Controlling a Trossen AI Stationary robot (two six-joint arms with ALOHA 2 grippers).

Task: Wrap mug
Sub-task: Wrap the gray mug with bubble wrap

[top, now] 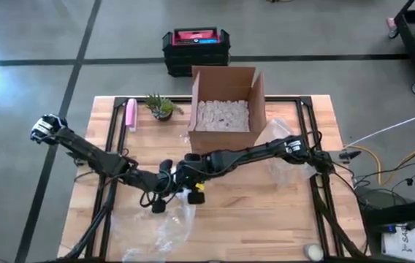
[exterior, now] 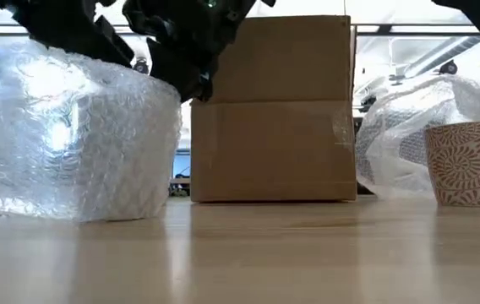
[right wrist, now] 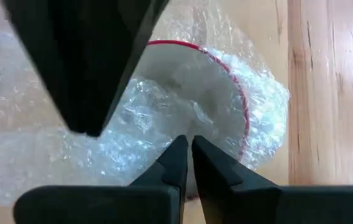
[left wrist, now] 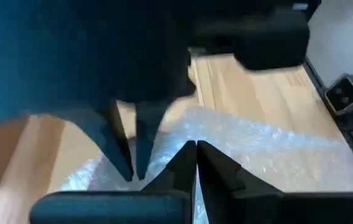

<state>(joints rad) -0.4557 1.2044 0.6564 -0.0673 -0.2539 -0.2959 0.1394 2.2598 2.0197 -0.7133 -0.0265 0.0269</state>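
Mug [right wrist: 207,99], white with a red rim, sits half swaddled in bubble wrap [right wrist: 133,124] on the desk [top: 266,212] in front of the cardboard box [top: 226,102]. It looks rigid and breakable, the film soft and slippery, so grip the loose film edge. Both the left end effector [left wrist: 195,149] and right end effector [right wrist: 187,144] are clenched, apparently pinching film.

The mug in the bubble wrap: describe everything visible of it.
The mug shows only in the right wrist view: white, with a thin red line round its rim, its mouth towards that camera. Clear bubble wrap is stuffed into the opening and bunched round the outside, hiding body and handle. It lies over the wooden table. The right pincer is closed on the wrap at the mouth; the left pincer is closed on wrap nearby.
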